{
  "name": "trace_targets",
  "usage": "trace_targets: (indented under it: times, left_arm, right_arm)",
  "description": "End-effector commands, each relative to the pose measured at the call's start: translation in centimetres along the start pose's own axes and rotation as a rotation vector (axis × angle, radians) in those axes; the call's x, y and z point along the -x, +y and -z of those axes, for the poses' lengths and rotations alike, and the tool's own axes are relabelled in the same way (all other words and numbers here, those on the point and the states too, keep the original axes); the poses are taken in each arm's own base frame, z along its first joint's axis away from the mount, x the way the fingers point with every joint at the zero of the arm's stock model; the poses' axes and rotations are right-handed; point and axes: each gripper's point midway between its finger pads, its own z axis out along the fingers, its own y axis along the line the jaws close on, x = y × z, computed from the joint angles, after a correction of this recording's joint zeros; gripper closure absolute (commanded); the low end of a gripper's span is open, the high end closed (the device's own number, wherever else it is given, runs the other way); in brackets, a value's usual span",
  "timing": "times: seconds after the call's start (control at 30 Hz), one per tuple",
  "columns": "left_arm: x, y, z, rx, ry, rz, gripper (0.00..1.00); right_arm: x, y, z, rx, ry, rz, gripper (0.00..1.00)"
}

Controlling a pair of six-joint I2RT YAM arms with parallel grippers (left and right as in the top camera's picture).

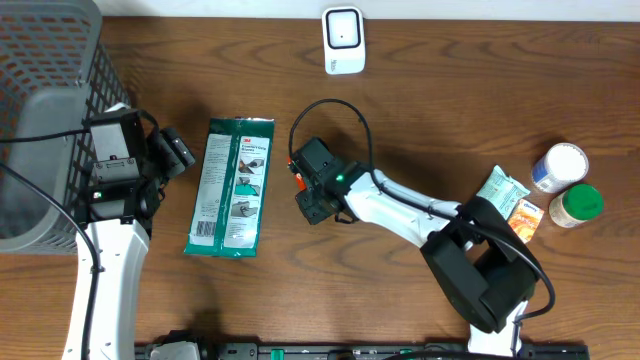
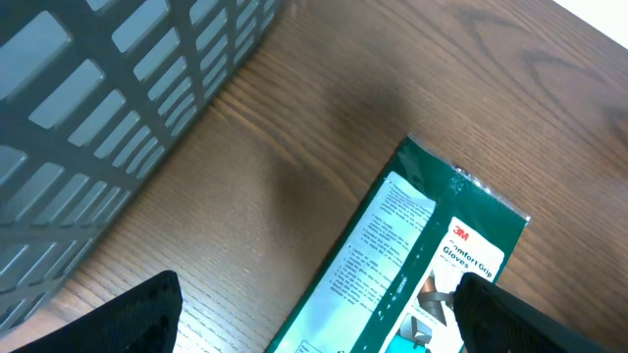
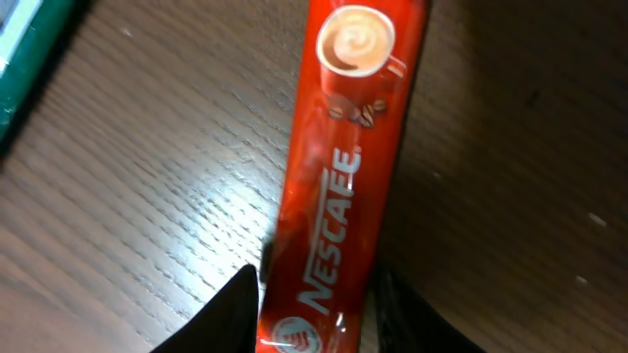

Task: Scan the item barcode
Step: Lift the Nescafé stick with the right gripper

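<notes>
Left gripper (image 2: 316,319) of mine hangs wide open and holds nothing. Its two dark fingers (image 2: 128,314) sit far apart at the bottom corners of the wrist view, over bare wood and the top end of the gloves pack. To its left, at the left end of the table (image 1: 430,110), stands the grey mesh basket (image 1: 40,60), close beside my left arm. Just right of that gripper the green 3M Comfort Grip Gloves pack (image 1: 232,187) lies flat on the wood, its long side running from far to near. Further right, near the middle of the table, my right gripper (image 3: 319,319) stands narrow, part open around the red Nescafé stick (image 3: 339,167). A finger is beside each long edge at the stick's near end, and the rest reaches away from the jaws, with the coffee-cup picture at the far end. I cannot tell whether the stick rests on the wood or is raised off it. At the table's far edge, slightly to the right, the white barcode scanner (image 1: 343,40) stands well apart from the stick. At the right end, a green-and-white packet (image 1: 500,188) touches an orange packet (image 1: 525,215). Beside them stand a white-lidded bottle (image 1: 560,165) and a green-lidded jar (image 1: 577,205).
</notes>
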Motion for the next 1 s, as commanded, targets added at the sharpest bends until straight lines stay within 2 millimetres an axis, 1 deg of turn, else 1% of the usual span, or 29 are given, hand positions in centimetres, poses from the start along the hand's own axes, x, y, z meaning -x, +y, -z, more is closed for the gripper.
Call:
trace_targets:
  times: [0.0,0.13,0.17,0.2,0.23,0.27,0.37,0.57,0.77,0.97]
  left_arm:
    - [1.2,-0.1,0.8,-0.001,-0.037,0.012,0.12]
    - [1.2,-0.1,0.8,-0.001,-0.037,0.012,0.12]
    - [1.2,-0.1,0.8,-0.001,-0.037,0.012,0.12]
    - [1.2,-0.1,0.8,-0.001,-0.037,0.012,0.12]
    - [1.2,-0.1,0.8,-0.001,-0.037,0.012,0.12]
    - [1.2,-0.1,0.8,-0.001,-0.037,0.012,0.12]
    - [1.2,-0.1,0.8,-0.001,-0.037,0.012,0.12]
    - [1.2,-0.1,0.8,-0.001,-0.037,0.012,0.12]
    - [1.2,-0.1,0.8,-0.001,-0.037,0.012,0.12]
    - [1.2,-0.1,0.8,-0.001,-0.037,0.012,0.12]
  right_arm:
    - [-1.4,-0.1,-0.4,-0.014,0.029,-0.019,0.67]
    - [-1.0,0.0,-0.4,-0.011,0.013,-0.017,0.67]
    - [-0.9,-0.2,-0.4,-0.022,0.006,-0.017,0.66]
    - [-0.8,-0.5,-0.4,-0.038,0.001,-0.022,0.63]
    - [-0.7,-0.9,-0.4,-0.060,-0.005,-0.034,0.53]
    - [-0.6,-1.2,-0.4,-0.081,-0.012,-0.036,0.49]
    - [0.0,-1.9,-0.3,-0.125,-0.039,-0.035,0.49]
    - [0.7,-1.1,-0.3,-0.105,-0.075,-0.040,0.54]
    - [1.2,0.2,-0.3,-0.099,-0.105,-0.009,0.55]
    - [1.2,-0.3,-0.2,-0.142,-0.114,-0.005,0.57]
